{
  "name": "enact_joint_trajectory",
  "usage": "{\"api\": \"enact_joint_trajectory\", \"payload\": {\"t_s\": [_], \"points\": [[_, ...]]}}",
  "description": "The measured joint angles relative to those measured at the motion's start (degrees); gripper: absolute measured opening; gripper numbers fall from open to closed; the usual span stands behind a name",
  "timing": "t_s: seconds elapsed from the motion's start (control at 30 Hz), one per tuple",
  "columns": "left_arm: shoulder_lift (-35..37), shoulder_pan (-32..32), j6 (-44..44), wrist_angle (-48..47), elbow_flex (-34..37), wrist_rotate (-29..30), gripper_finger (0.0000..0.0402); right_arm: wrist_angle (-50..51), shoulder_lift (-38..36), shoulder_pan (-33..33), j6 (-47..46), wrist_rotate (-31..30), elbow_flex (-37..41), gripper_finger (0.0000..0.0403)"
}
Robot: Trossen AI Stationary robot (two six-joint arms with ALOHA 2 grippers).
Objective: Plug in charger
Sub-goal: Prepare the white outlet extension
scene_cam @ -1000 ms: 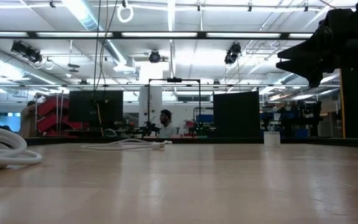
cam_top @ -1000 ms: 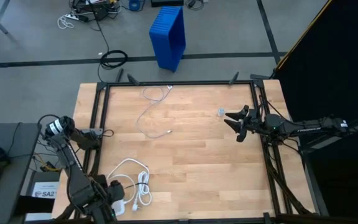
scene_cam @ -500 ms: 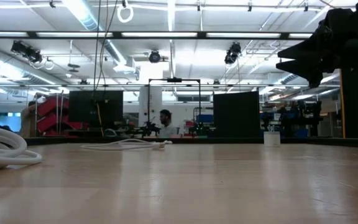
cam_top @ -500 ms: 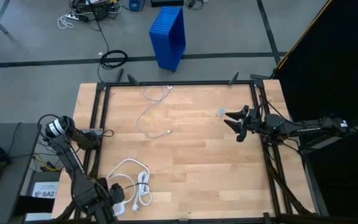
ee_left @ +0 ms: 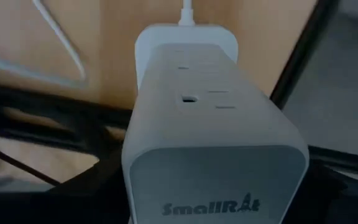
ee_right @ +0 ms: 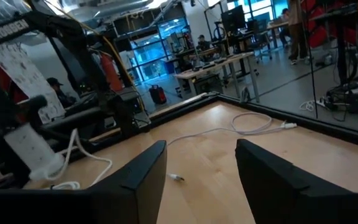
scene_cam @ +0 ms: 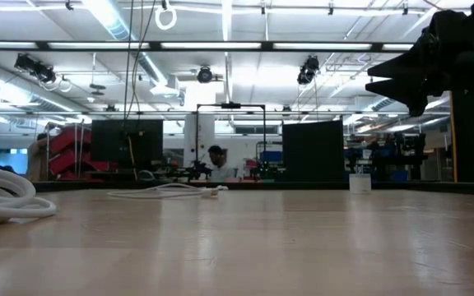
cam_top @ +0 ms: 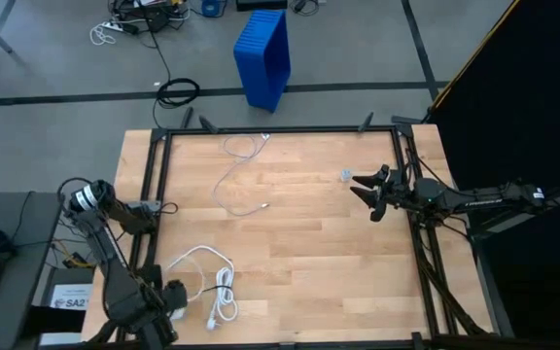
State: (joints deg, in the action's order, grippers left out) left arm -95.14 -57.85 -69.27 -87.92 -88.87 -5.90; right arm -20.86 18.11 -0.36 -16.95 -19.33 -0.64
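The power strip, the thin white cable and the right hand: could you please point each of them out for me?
power strip: left wrist view, on its top face below the sockets.
thin white cable (cam_top: 229, 175): high view, on its middle stretch.
right hand (ee_right: 201, 144): right wrist view, midway between its fingertips.

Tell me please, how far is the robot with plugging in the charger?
Done: the left gripper grips the power strip at the near left corner, while its coiled cord lies flat. In hand: only that hold. Left: the sockets on the power strip's face are empty, and the right gripper, open and empty, hovers beside a small white piece. The plugging itself is not yet done.
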Motion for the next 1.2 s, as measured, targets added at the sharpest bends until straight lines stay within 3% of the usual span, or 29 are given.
{"api": "enact_joint_trajectory", "payload": {"t_s": [0.07, 0.23, 0.4, 0.47, 0.57, 0.7, 0.8, 1.03, 1.2], "points": [[-0.2, 1.3, 2.9, -4.0, -3.7, 4.9, 0.0277, 0.0, 0.0, 0.0, 0.0, 0.0, 0.0, 0.0161], [0.8, 6.5, 16.7, -2.6, -11.0, 19.9, 0.0277, 0.0, 0.0, 0.0, 0.0, 0.0, 0.0, 0.0152], [0.8, 16.2, 32.4, -1.8, -13.8, 27.5, 0.0277, 0.0, 0.3, 0.2, -0.8, 0.0, 0.0, 0.0145], [0.7, 20.8, 39.8, -1.2, -13.8, 27.2, 0.0277, 0.0, 0.4, 0.2, -0.9, 0.0, 0.0, 0.0143], [-0.2, 28.2, 52.3, 6.8, -13.8, 26.7, 0.0277, -0.1, 0.4, 0.2, -0.9, 0.0, 0.0, 0.0140], [-1.4, 36.0, 66.5, 20.0, -13.8, 21.5, 0.0277, -0.1, 0.4, 0.2, -0.9, 0.0, 0.0, 0.0137], [-2.8, 40.1, 73.0, 24.7, -14.5, 18.8, 0.0277, 0.0, 0.4, 0.4, -0.9, 0.0, 0.0, 0.0137], [-11.6, 44.2, 77.9, 23.6, -21.1, 14.4, 0.0277, 0.0, 0.4, 0.4, -0.9, 0.0, 0.0, 0.0152], [-18.0, 45.3, 80.1, 14.0, -27.8, 12.9, 0.0277, 0.0, 0.4, 0.4, -1.0, 0.0, 0.0, 0.0159]]}}
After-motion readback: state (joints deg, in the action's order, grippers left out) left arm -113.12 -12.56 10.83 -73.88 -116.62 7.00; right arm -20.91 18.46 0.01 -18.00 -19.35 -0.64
